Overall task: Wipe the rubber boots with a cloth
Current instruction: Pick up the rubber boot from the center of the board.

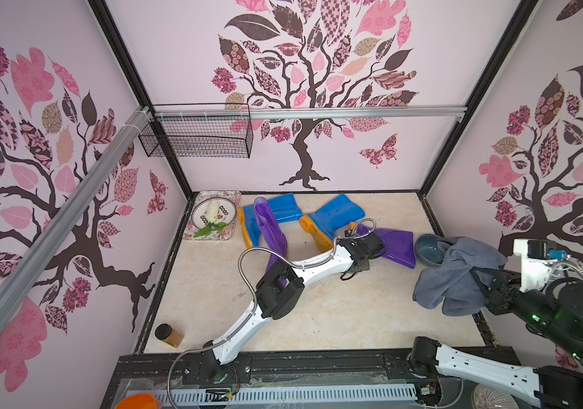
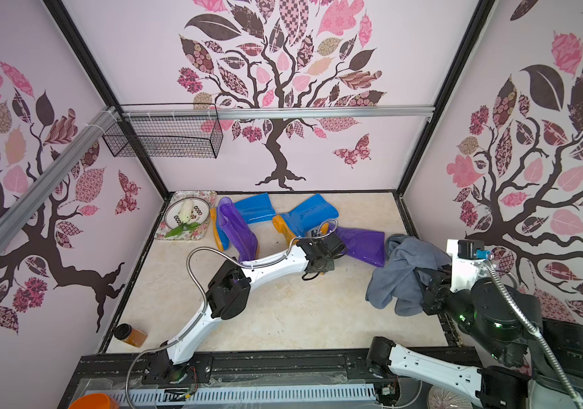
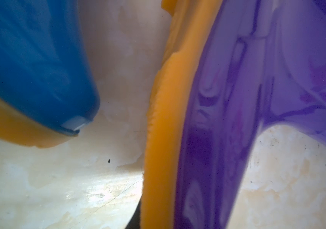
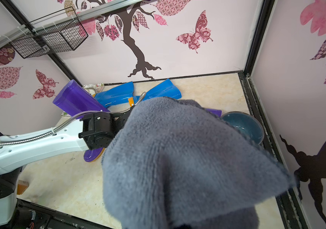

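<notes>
Boots (image 2: 304, 214): four, strung along the far edge of the surface (image 1: 318, 311). None touches the cloth, so wiping looks not yet begun.
Blue boots: one blue boot (image 1: 279, 209) lies beside the tray (image 1: 212, 238) in the far left corner, and another blue boot (image 1: 334, 214) lies mid-edge.
Tilted purple boot (image 1: 269, 226): propped across the blue boot by the tray, shaft mouth raised.
Flat purple boot (image 1: 396, 246): lies toward the right edge, with its shaft mouth just beside the bowl (image 1: 426, 248) and its foot under the left wrist.
Left tool (image 1: 354, 271): down at that foot. Its wrist view shows the purple boot with its orange sole (image 3: 164, 138) seen edge-on down the middle, with a dark sliver (image 3: 135, 219) against it. It is probably there to pin the boot so it stays put under rubbing. I cannot tell whether the jaws have closed on the foot.
Cloth (image 1: 456, 276): bunched and hanging at the right edge, partly over the bowl. I cannot tell whether its lowest folds touch the surface.
Right tool (image 1: 477, 279): clamped on the cloth, its tips buried in the folds. The cloth covers most of its wrist view. The bunched hold likely gives a thick pad to press with.
Cloth to boot: near the flat purple boot's shaft but apart from it, with the bowl between them.
Next: the cloth probably has to pass over the bowl and onto that shaft.
</notes>
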Motion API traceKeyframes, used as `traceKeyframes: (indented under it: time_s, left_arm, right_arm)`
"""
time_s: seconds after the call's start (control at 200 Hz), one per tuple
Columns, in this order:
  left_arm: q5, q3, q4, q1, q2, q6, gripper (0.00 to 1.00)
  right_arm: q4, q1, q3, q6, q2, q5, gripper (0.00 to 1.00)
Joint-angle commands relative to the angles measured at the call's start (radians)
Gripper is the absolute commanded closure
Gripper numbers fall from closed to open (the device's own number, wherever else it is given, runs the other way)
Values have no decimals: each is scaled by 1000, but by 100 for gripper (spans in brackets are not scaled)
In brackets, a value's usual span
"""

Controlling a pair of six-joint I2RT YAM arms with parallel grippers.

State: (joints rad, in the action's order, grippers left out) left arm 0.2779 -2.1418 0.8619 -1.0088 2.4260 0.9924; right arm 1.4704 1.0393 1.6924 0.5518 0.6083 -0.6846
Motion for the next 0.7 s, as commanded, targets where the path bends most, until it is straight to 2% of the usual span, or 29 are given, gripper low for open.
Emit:
traceKeyframes:
  time_s: [0.0,0.225,0.39,0.51,0.695]
  left_arm:
    - [76,-12,14,13,-58,14,100]
    - [147,1,88,37,-106,26,100]
    - [164,43,70,41,-174,-5,100]
    - [143,83,21,33,-257,-50,100]
    - [222,142,54,-23,-420,-99,100]
  right_arm:
    - [-31,-1,-1,-10,-14,-4,100]
    - [-37,0,-7,-12,-13,0,100]
    - [-40,-1,-7,-12,-6,-8,100]
    - [-51,0,-9,-13,2,-16,100]
    - [-64,-1,-3,-27,39,-12,100]
